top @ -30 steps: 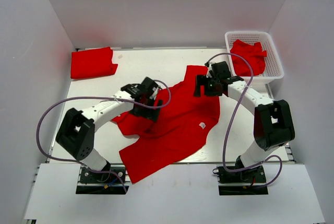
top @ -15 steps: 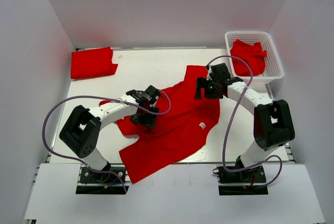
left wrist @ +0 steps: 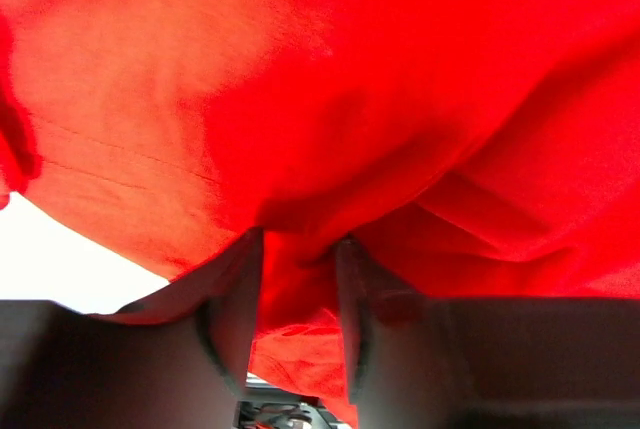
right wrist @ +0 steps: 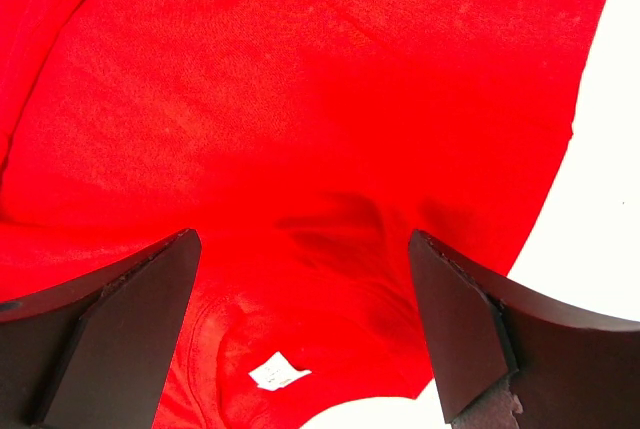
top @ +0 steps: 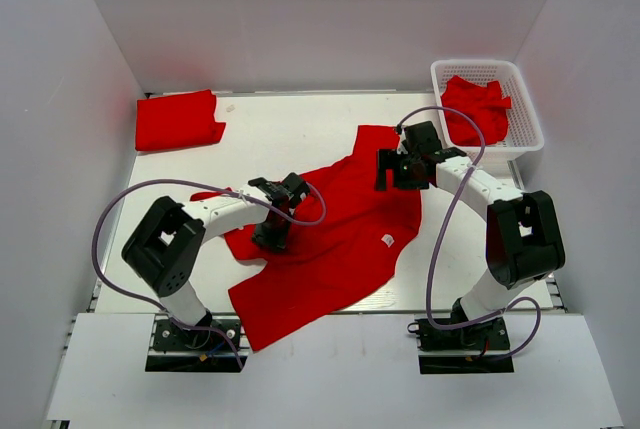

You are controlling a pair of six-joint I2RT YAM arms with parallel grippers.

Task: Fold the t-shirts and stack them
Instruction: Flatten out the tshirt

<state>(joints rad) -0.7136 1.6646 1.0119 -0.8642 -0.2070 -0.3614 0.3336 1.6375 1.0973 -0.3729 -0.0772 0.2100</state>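
One folded red t-shirt (top: pixel 178 120) lies far left; the crumpled red t-shirt (top: pixel 330 234) mid-table is unfolded; another waits in the white plastic basket (top: pixel 528 109); left gripper (left wrist: pixel 298 279) pinches cloth; right gripper (right wrist: pixel 300 289) spread.

A robot test bench in a lab, not a home or shop. Plain white panels (top: pixel 330 19) boxing in a white table (top: pixel 290 129) on three sides, no furniture or decoration anywhere. Two black-and-white arms bolted to metal plates (top: pixel 195 334) at the near edge, with purple cables (top: pixel 110 224) looping loose from base to wrist. Only staged props laid out: a white plastic basket (top: pixel 525 114) in the far right corner with red cloth inside, a folded red shirt (top: pixel 178 120) far left, and another red shirt (top: pixel 340 234) spread flat mid-table.
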